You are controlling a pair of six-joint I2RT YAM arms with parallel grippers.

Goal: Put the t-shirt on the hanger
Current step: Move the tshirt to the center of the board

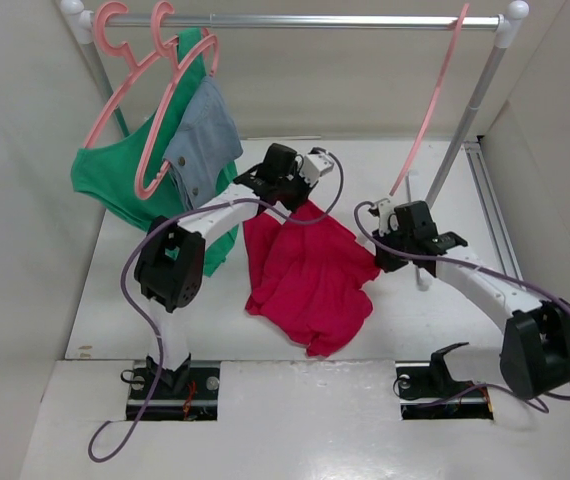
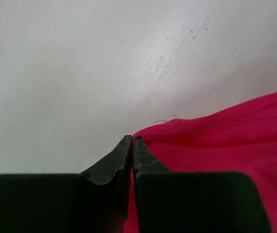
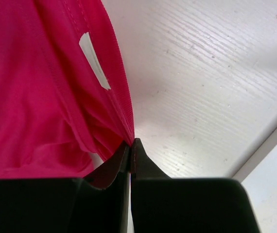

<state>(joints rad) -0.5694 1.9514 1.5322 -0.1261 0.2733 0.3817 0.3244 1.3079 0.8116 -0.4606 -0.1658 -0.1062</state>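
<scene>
Pickup step: left claw (image 2: pixel 131 141) and right claw (image 3: pixel 131 143) each clenched on an edge of the crimson-red short-sleeved cloth t-shirt (image 1: pixel 310 275), mid-frame, sagging to the white desk (image 1: pixel 125 310); next, I'd say: lay the held edges down on the desk and let go.

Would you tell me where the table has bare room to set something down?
Bare table shows left of the left arm, and between the t-shirt and the arm bases. Crowded: mid-table, where left gripper and right gripper pinch the t-shirt, and back left under the green garment.
</scene>
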